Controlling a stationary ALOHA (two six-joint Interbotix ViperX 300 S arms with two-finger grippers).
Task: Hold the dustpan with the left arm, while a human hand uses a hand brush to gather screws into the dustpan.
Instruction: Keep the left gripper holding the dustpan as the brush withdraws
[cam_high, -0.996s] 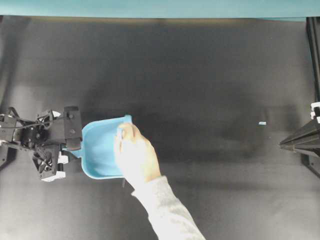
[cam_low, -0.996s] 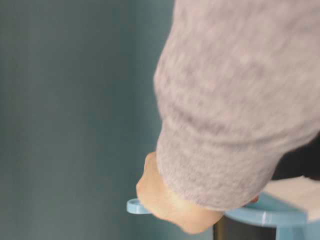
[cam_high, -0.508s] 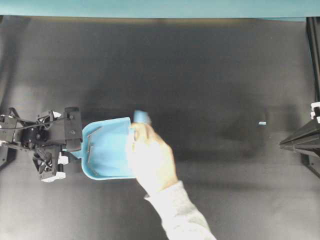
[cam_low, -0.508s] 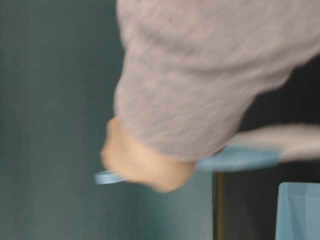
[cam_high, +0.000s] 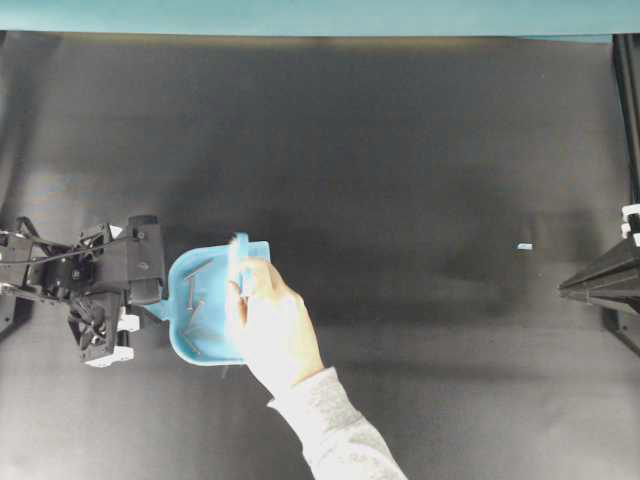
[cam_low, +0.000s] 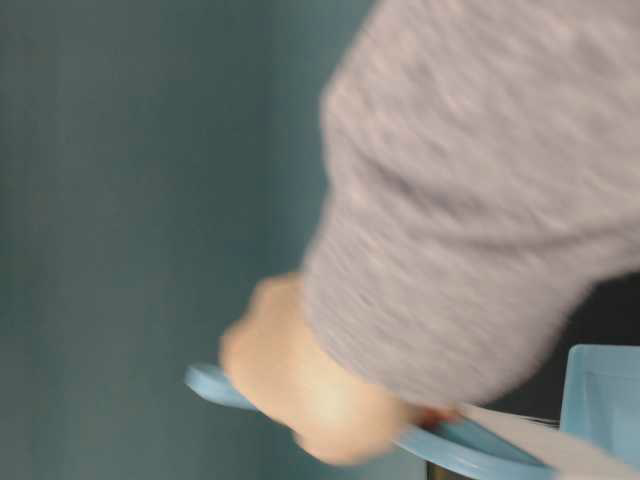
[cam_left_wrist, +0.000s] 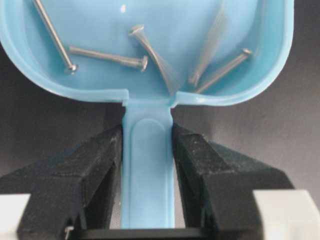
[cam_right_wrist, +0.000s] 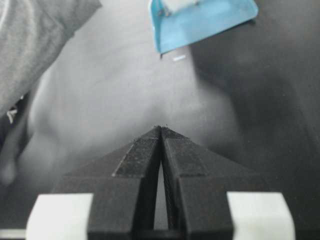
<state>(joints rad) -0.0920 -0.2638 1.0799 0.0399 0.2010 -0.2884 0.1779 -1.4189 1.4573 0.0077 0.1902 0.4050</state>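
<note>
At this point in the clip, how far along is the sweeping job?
Mostly done, it seems. Done: several screws already lie inside the dustpan. In hand: the left tool clamps the dustpan's handle, and the human hand holds the hand brush over the pan's front edge. Left: no screws show on the mat; the hand hides a patch.

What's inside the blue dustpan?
Thin silver screws lie inside the dustpan, five or so near its back wall. The human hand and brush cover its front part, so anything there is hidden.
</note>
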